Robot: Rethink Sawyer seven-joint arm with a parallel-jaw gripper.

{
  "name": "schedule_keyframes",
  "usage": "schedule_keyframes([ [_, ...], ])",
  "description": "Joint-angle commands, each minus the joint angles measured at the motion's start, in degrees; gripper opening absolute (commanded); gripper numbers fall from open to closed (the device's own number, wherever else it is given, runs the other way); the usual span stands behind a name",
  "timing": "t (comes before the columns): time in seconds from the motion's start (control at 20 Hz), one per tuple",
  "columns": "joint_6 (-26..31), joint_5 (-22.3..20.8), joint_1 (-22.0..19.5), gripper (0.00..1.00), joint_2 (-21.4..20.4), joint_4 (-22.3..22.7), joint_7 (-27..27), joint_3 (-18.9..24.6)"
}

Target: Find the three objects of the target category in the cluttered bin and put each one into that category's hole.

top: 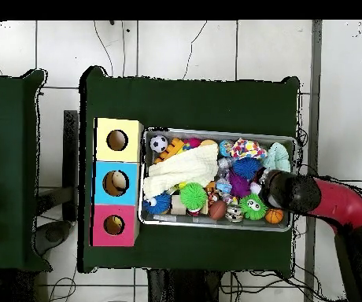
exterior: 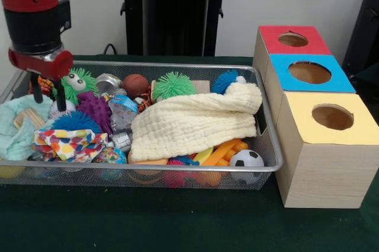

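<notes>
My gripper (exterior: 48,93) hangs open over the left end of the wire bin (exterior: 148,168), its black fingers (exterior: 59,95) apart just above a green spiky ball with eyes (exterior: 76,81) and a white baseball (exterior: 57,109). Nothing is between them. From overhead, the gripper (top: 275,191) is at the right end of the bin (top: 216,133), near a small basketball (top: 273,215). A brown basketball (exterior: 135,84) lies at the back and a soccer ball (exterior: 246,162) at the front right corner. A cream cloth (exterior: 195,123) covers the middle.
Three wooden boxes with holes stand right of the bin: red-topped (exterior: 269,35), blue-topped (exterior: 340,80), yellow-topped (exterior: 361,130). The bin also holds blue (exterior: 74,121) and green (exterior: 174,85) spiky balls, a purple spiky toy (exterior: 95,109), a dotted cloth (exterior: 68,143) and a mint cloth (exterior: 15,130).
</notes>
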Motion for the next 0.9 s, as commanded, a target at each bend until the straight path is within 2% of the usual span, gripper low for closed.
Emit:
schedule_keyframes([
  [0.05,4.28,-6.37,-1.84,1.0,4.95,-1.07,-17.76,3.32],
  [0.3,1.57,-8.81,-3.0,1.0,7.63,-1.41,-16.73,3.76],
  [0.6,-2.51,-11.07,-3.24,1.0,8.89,-0.77,-13.8,3.81],
  [0.9,-4.17,-14.64,-0.5,1.0,8.68,-2.53,-12.9,1.34],
])
